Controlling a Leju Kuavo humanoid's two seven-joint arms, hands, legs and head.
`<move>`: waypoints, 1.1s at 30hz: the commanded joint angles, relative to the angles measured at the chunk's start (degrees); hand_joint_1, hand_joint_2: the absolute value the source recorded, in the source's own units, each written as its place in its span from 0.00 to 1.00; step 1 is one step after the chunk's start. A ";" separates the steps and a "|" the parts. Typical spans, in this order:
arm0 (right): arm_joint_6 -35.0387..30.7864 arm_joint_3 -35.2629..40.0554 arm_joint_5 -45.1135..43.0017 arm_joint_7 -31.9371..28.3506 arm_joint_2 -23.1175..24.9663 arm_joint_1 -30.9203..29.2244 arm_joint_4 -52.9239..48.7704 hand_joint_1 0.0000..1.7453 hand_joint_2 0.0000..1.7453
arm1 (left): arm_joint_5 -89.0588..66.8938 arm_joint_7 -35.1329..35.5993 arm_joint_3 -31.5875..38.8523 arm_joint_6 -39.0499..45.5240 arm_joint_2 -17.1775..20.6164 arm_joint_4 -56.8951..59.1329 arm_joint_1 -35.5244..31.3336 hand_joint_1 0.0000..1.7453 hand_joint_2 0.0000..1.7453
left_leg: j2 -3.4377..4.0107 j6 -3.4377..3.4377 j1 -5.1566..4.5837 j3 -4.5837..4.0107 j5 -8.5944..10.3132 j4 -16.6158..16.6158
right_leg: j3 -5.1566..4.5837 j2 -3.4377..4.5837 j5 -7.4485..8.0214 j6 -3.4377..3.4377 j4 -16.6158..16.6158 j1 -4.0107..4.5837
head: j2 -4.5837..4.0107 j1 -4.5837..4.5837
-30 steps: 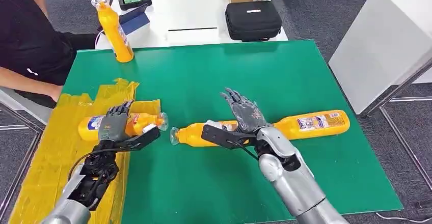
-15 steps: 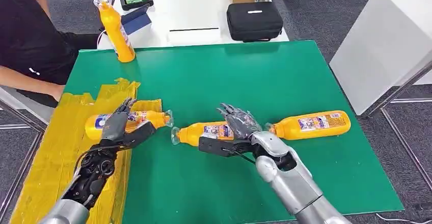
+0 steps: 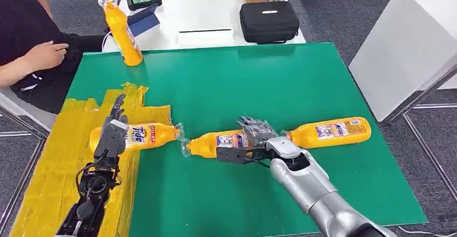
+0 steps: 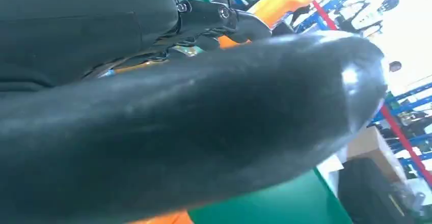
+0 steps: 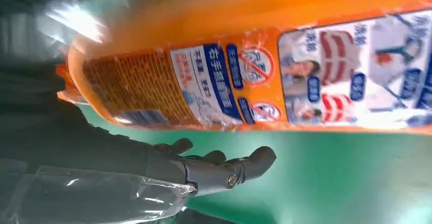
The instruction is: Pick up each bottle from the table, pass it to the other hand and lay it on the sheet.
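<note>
- My right hand is open at the middle bottle on the green table.
- My left hand is released, fingers straight, over the bottle on the yellow sheet.
- The yellow sheet covers the table's left edge.
- A third bottle lies just beside my right hand.
- A standing bottle waits at the far corner, near a person's hand.
- A black case sits on the white table beyond.

On the table, sheet along the left edge, one bottle lying across its inner edge under the left hand. Right of it, neck to neck, a second bottle beneath the right hand; further right, a third. Standing at the far left corner, a fourth.
</note>
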 commanded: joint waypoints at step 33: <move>-2.09 9.80 1.33 -1.29 3.22 -2.96 19.13 1.00 1.00 | 30.83 0.80 -6.57 -2.22 0.61 0.17 -4.86 0.00 0.00 | 0.26 -0.30 0.05 1.61 -0.36 -0.12 | 1.34 0.39 -0.15 -0.11 -0.20 0.06 | 0.00 0.02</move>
